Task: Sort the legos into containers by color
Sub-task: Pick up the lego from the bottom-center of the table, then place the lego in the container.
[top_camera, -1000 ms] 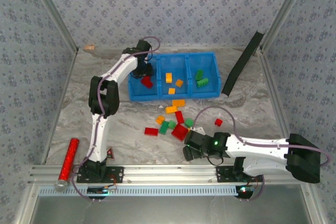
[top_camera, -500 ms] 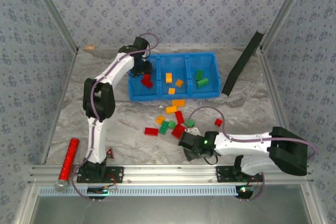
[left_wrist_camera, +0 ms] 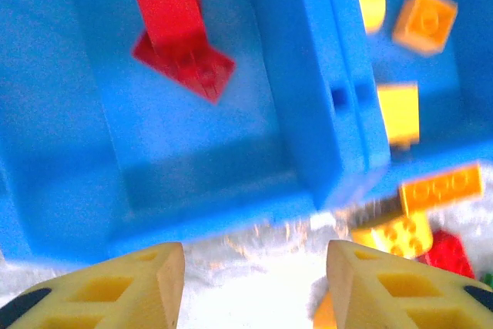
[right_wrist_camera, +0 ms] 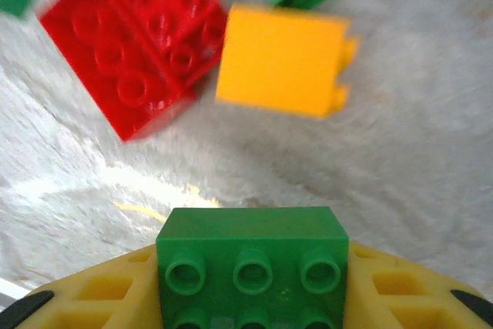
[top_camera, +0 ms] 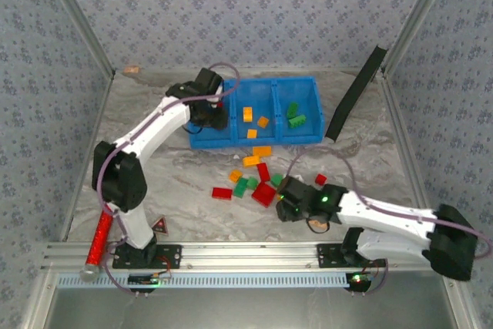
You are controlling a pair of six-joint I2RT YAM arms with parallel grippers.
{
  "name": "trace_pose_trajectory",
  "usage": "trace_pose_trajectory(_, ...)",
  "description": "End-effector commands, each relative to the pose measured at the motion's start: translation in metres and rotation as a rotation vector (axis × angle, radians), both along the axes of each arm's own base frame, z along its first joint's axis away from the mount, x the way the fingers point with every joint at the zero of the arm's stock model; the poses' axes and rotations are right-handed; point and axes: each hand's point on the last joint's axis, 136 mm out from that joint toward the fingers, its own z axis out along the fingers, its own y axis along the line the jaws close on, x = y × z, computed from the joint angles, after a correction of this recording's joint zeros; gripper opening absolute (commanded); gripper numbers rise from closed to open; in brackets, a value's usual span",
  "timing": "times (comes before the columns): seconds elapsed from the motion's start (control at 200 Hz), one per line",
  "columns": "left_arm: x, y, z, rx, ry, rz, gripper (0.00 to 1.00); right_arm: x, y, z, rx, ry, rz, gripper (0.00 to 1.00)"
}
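Right wrist view first: my right hand (right_wrist_camera: 250, 287) has closed narrow on a green lego (right_wrist_camera: 250, 263), studs facing the camera and the brick seated square between the yellow fingers (right_wrist_camera: 100, 294). It sits low over the table (right_wrist_camera: 400, 159), just near of a red square lego (right_wrist_camera: 131, 44) and an orange lego (right_wrist_camera: 281, 59). I judge this to be the pick step, and the grip looks centred enough to lift.

From the top view, the right hand (top_camera: 289, 204) is at the near right edge of the loose pile (top_camera: 254, 182), which lies between the arms and the tray (top_camera: 254, 142). The arm lies low and stretched leftward from its base, wrist pitched down at the table. That suits taking a brick from the pile's edge without ploughing through the rest.

My left hand (left_wrist_camera: 254, 283) is partly open with nothing between its fingers (left_wrist_camera: 115, 287). It hangs over the tray's near wall at the left compartment, looking down on three red legos (left_wrist_camera: 177, 28) there. Orange legos (left_wrist_camera: 424, 17) are in the middle compartment. That arm reaches far out, with its elbow swung left and the forearm angled in toward the tray.

Green legos (top_camera: 296, 117) are in the right compartment, so that is where I would take this one. A lone red lego (top_camera: 320, 179) sits apart, right of the pile.
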Motion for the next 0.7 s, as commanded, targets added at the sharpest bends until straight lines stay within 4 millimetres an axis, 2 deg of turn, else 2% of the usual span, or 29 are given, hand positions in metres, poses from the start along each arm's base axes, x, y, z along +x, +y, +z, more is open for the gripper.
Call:
trace_pose_trajectory(0.0, -0.034, -0.012, -0.004, -0.008, 0.019, -0.117, 0.52, 0.016, -0.015, 0.034, 0.048, -0.040, 0.006, 0.40)
trace_pose_trajectory(0.17, -0.074, -0.029, -0.035, -0.043, 0.071, -0.212, 0.53, 0.063, -0.032, 0.081, 0.051, -0.157, -0.016, 0.40)
trace_pose_trajectory(0.335, -0.093, -0.042, -0.057, -0.070, 0.106, -0.238, 0.53, 0.134, -0.045, 0.130, 0.020, -0.322, -0.071, 0.39)
trace_pose_trajectory(0.405, -0.092, -0.052, -0.061, -0.074, 0.084, -0.261, 0.53, 0.166, -0.046, 0.147, 0.009, -0.378, -0.081, 0.39)
trace_pose_trajectory(0.47, -0.094, -0.057, -0.067, -0.063, 0.089, -0.278, 0.53, 0.195, -0.045, 0.156, -0.017, -0.412, -0.081, 0.39)
trace_pose_trajectory(0.52, -0.096, -0.060, -0.072, -0.059, 0.097, -0.289, 0.53, 0.213, -0.046, 0.153, -0.039, -0.409, -0.092, 0.38)
trace_pose_trajectory(0.535, -0.096, -0.061, -0.073, -0.058, 0.099, -0.291, 0.53, 0.222, -0.046, 0.164, -0.033, -0.436, -0.100, 0.38)
trace_pose_trajectory(0.56, -0.097, -0.062, -0.075, -0.056, 0.104, -0.296, 0.53, 0.232, -0.046, 0.166, -0.035, -0.448, -0.105, 0.38)
trace_pose_trajectory(0.645, -0.101, -0.065, -0.082, -0.046, 0.121, -0.312, 0.53, 0.260, -0.045, 0.164, -0.035, -0.447, -0.114, 0.38)
trace_pose_trajectory(0.695, -0.104, -0.066, -0.086, -0.038, 0.132, -0.318, 0.54, 0.275, -0.045, 0.155, -0.057, -0.417, -0.119, 0.38)
